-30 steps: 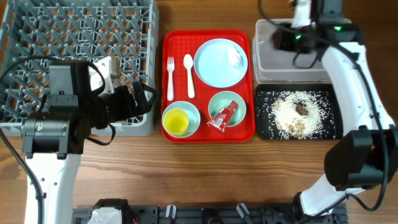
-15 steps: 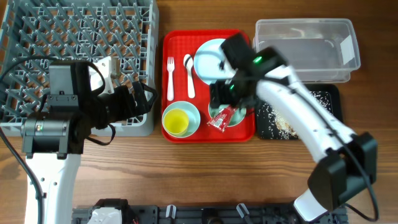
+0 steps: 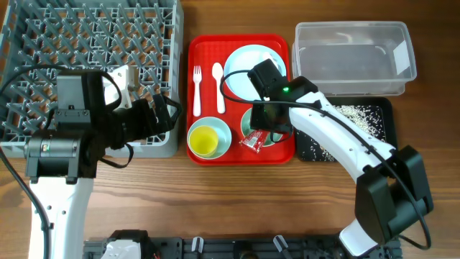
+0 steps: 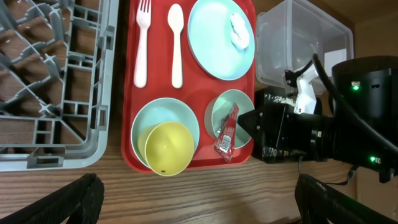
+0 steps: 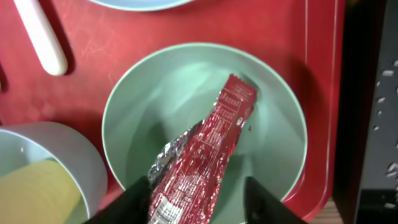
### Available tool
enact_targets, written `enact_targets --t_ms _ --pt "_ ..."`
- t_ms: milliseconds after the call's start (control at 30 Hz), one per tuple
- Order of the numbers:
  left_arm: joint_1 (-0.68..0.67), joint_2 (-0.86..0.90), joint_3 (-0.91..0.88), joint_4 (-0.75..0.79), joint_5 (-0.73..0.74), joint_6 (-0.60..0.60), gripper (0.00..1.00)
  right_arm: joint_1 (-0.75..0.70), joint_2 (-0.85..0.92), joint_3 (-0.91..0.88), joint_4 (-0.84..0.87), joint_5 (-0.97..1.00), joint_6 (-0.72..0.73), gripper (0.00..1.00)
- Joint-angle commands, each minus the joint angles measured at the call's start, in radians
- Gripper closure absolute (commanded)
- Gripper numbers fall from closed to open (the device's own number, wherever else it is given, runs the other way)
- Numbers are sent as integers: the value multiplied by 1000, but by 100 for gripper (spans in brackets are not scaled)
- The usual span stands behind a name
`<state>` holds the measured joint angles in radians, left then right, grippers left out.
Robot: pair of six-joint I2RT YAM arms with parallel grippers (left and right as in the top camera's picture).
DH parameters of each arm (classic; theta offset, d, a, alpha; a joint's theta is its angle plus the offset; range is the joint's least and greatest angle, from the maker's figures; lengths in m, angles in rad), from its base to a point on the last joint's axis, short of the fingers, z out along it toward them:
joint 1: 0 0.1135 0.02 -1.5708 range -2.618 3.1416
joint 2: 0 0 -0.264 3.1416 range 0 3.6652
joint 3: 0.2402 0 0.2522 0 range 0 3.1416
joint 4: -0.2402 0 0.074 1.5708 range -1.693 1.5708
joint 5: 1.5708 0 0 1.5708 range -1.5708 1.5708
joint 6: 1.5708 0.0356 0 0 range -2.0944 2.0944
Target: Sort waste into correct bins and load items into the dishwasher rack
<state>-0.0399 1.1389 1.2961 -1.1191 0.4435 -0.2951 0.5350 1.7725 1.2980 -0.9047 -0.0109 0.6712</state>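
Observation:
A red-and-white wrapper (image 3: 252, 139) lies in the right pale blue bowl (image 5: 273, 124) on the red tray (image 3: 205, 54). My right gripper (image 5: 199, 202) is open just above that bowl, its fingers either side of the wrapper (image 5: 205, 155) and not closed on it. My left gripper (image 4: 199, 205) is open and empty high over the right edge of the dishwasher rack. The yellow cup (image 3: 203, 140) sits in the left bowl (image 3: 220, 128). The plate (image 3: 241, 72), fork (image 3: 197, 90) and spoon (image 3: 218, 86) lie on the tray. The black tray (image 3: 359, 119) holds rice crumbs.
The grey dishwasher rack (image 3: 86, 43) fills the far left, with my left arm over its front right corner. The clear tub (image 3: 352, 47) stands at the far right, behind the black tray. A small white crumpled scrap (image 4: 238, 31) lies on the plate.
My right arm has swung from the clear tub to the red tray and settled over the right bowl and wrapper. The left arm has not moved.

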Motion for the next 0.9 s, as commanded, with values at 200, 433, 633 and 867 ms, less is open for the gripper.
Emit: enact_targets --t_ms 200,433,633,867 --pt "5 -3 12 0 13 -5 0 2 135 -1 11 -30 38 38" --pt "5 -3 12 0 13 -5 0 0 189 4 34 -57 37 81" --pt "5 -3 12 0 13 -5 0 0 116 70 30 -53 -19 96" --pt "5 -3 12 0 13 -5 0 -93 -79 113 41 25 -49 96"
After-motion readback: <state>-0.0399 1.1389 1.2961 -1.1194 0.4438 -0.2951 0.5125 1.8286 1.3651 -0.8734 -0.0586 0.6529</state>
